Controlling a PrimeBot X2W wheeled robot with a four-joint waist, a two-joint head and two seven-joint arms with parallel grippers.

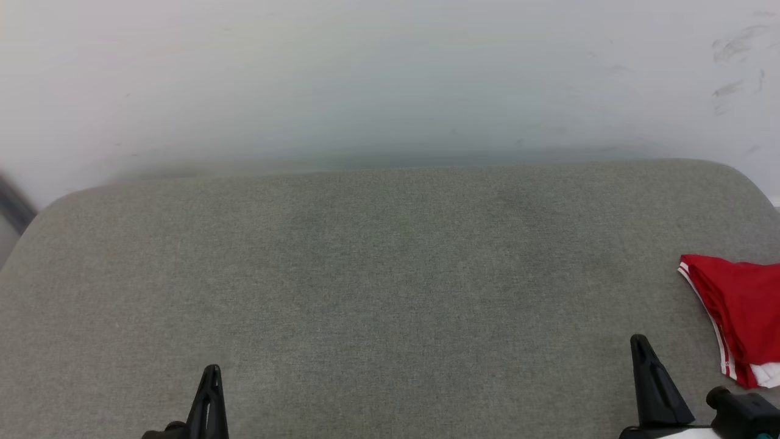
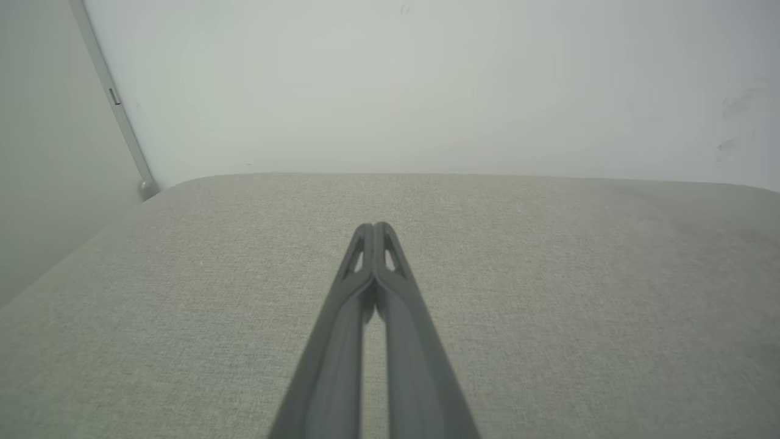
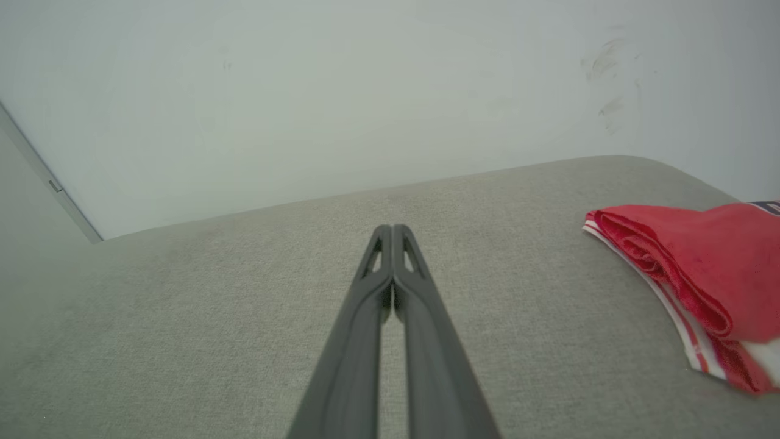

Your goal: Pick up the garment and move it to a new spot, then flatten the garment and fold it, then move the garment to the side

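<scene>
The garment [image 1: 740,311] is a red shirt with red-white stripe trim, lying folded at the right edge of the grey cushion [image 1: 390,274]; part of it runs out of the head view. It also lies at the right in the right wrist view as the garment [image 3: 701,274]. My right gripper [image 1: 640,341] is shut and empty, a short way left of the garment and apart from it; in its own wrist view the right gripper [image 3: 393,228] has its tips pressed together. My left gripper [image 1: 212,371] is shut near the front left; its own wrist view has the left gripper [image 2: 373,225] closed on nothing.
A pale wall [image 1: 390,79] rises right behind the cushion's far edge. A grey strip [image 2: 113,100] runs down the wall at the far left. The cushion's corners are rounded, and its bare grey fabric [image 2: 548,305] spreads wide between the grippers.
</scene>
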